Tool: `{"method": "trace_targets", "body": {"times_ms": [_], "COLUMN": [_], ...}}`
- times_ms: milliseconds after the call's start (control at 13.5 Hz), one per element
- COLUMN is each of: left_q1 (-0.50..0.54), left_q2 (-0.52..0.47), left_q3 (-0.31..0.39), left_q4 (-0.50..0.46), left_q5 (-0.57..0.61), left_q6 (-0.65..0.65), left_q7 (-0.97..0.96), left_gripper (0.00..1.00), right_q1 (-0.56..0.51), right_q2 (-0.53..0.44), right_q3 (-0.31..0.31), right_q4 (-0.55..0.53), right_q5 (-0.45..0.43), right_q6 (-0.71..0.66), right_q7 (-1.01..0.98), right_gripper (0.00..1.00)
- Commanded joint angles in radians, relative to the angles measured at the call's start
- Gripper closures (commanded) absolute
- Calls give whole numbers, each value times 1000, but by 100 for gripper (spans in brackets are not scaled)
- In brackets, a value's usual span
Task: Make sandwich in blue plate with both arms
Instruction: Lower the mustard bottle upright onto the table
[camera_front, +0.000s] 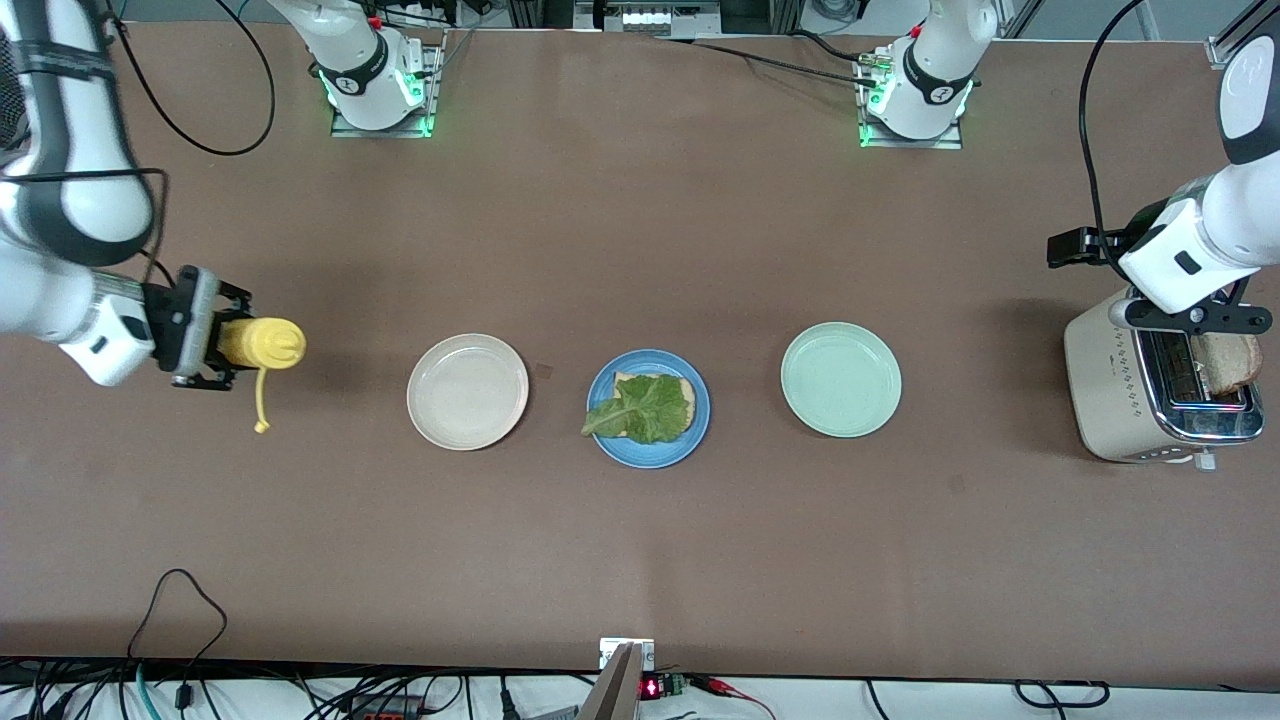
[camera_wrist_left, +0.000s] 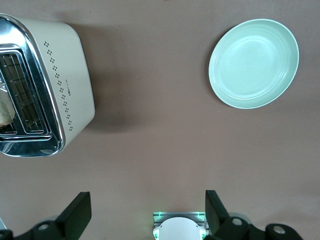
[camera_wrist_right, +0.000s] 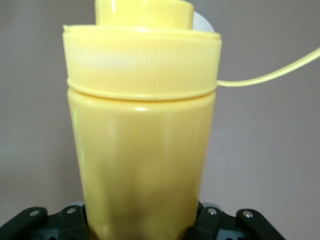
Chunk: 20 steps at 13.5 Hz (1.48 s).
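the blue plate (camera_front: 648, 408) sits in the middle of the table, between a cream plate (camera_front: 467, 391) toward the right arm's end and a mint-green plate (camera_front: 841, 379) toward the left arm's end. on the blue plate lies one slice of bread (camera_front: 682, 388) with a ruffled lettuce leaf (camera_front: 640, 410) spread over most of it, the leaf's stem end hanging over the rim on the side toward the cream plate. no second slice lies on top; the sandwich is half built.

the right gripper (camera_front: 200, 340) is up in the air over the bare table at the right arm's end, well apart from the cream plate. its jaws are closed partway around a yellow squeeze bottle (camera_front: 262, 343), which it holds on its side with the cap end pointing toward the plates. a thin yellow tether (camera_front: 261, 400) dangles from the cap. in the right wrist view the bottle (camera_wrist_right: 142, 130) fills the picture, its base pinched between the black fingers (camera_wrist_right: 212, 225).

the left gripper (camera_wrist_left: 147, 212) hovers by the toaster (camera_front: 1150, 395) at the left arm's end of the table. its jaws stand wide open and hold nothing; the left wrist view shows the two fingers (camera_wrist_left: 77, 212) spread apart over bare table, with the toaster (camera_wrist_left: 60, 85) and the mint-green plate (camera_wrist_left: 254, 63) in sight. a second bread slice (camera_front: 1228, 362) stands in one slot of the toaster, its top poking out.
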Motion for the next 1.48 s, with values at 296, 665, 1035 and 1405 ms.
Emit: {"method": "trace_targets", "body": {"times_ms": [296, 665, 1035, 1405], "left_q1": [-1, 13, 181, 395], "left_q2": [-5, 6, 50, 141], "left_q3": [-8, 4, 9, 2], "left_q4": [18, 18, 23, 13], "left_q5": [6, 29, 47, 33], "left_q6": [-19, 8, 131, 266], "left_q7": [-9, 11, 196, 512], "left_gripper": [0, 0, 0, 0], "right_q1": [-288, -459, -655, -664], "right_q2": [93, 297, 467, 535], "right_q3": [30, 58, 225, 227], "right_q4": [-1, 19, 86, 126], "right_q5": [166, 316, 307, 304], "right_q6": [-170, -245, -268, -284], "right_q7": [-409, -601, -639, -649], "right_gripper": [100, 100, 100, 100]}}
